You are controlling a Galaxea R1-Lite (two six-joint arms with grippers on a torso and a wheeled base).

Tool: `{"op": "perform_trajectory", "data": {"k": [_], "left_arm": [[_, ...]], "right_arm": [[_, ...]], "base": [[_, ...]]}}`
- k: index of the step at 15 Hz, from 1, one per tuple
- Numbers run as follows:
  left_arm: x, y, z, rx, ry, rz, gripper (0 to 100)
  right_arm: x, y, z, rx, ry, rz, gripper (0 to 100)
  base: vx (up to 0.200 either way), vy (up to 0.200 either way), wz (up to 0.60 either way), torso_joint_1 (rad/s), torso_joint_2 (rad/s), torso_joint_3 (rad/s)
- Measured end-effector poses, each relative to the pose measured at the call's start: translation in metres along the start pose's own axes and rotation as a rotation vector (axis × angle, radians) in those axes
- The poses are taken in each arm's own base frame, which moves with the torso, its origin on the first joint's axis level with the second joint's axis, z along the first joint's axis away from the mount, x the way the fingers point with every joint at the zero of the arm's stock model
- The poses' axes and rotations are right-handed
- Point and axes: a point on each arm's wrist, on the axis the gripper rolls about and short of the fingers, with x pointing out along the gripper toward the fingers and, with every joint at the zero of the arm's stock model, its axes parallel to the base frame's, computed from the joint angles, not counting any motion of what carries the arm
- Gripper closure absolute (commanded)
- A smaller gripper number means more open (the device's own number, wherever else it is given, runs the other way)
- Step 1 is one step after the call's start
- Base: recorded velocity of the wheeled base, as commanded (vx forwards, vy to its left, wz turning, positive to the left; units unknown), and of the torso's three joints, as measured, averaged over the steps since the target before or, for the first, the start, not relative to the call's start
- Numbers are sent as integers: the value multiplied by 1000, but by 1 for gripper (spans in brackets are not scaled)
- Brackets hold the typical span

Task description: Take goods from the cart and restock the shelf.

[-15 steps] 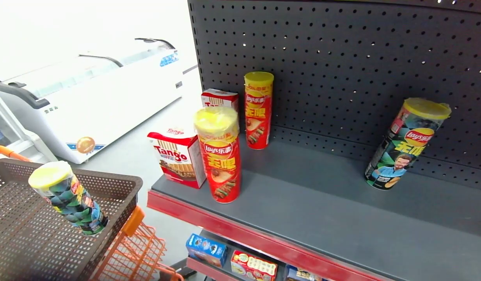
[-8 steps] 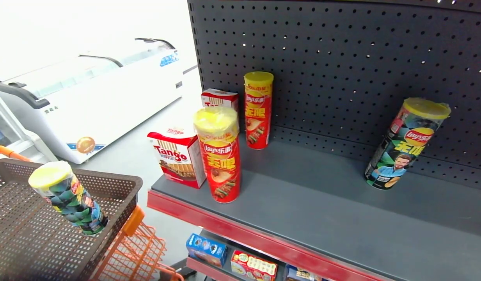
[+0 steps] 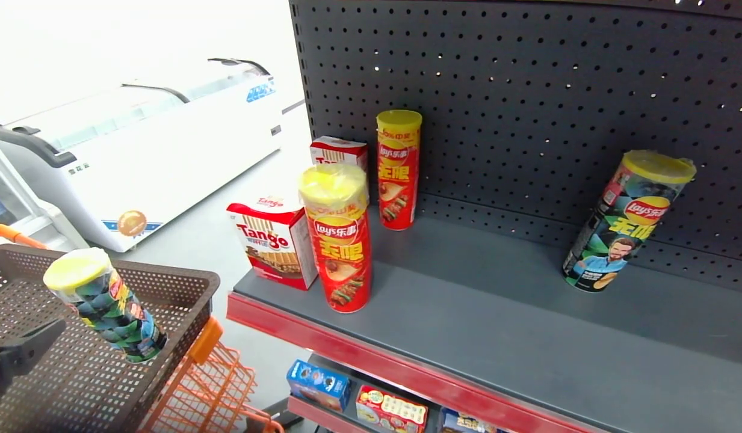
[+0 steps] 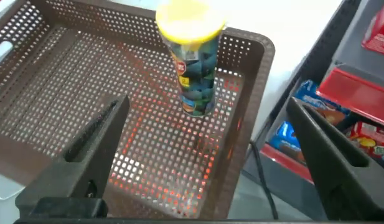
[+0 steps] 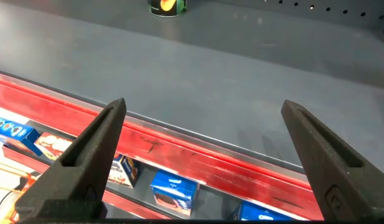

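Inside the basket (image 3: pixel 172 278) stands a yellow-lidded blue-green can (image 3: pixel 109 310); left gripper (image 4: pixel 207 106), right gripper (image 5: pixel 204 107) fingers wide, empty.

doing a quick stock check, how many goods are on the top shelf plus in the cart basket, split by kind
red chip cans: 2, front red can and back red can
blue-green chip cans: 2, shelf can and basket can
wafer boxes: 2, front box and back box
total: 6
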Motion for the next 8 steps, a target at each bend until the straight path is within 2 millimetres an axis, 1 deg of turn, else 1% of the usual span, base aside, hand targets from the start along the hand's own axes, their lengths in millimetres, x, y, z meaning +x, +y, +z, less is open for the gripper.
{"op": "perform_trajectory", "data": {"k": [2,5,8], "left_arm": [[22,0,-4,3,-23,-7,0],[53,-1,-19,6,-33,-17,0],[84,5,-31,-5,-14,7,0]], "right_arm": [[0,0,0,0,0,0,0],[0,0,0,0,0,0,0],[0,0,0,0,0,1,0]], "base": [[0,0,0,0,0,0],[0,0,0,0,0,0],[0,0,0,0,0,0]]}}
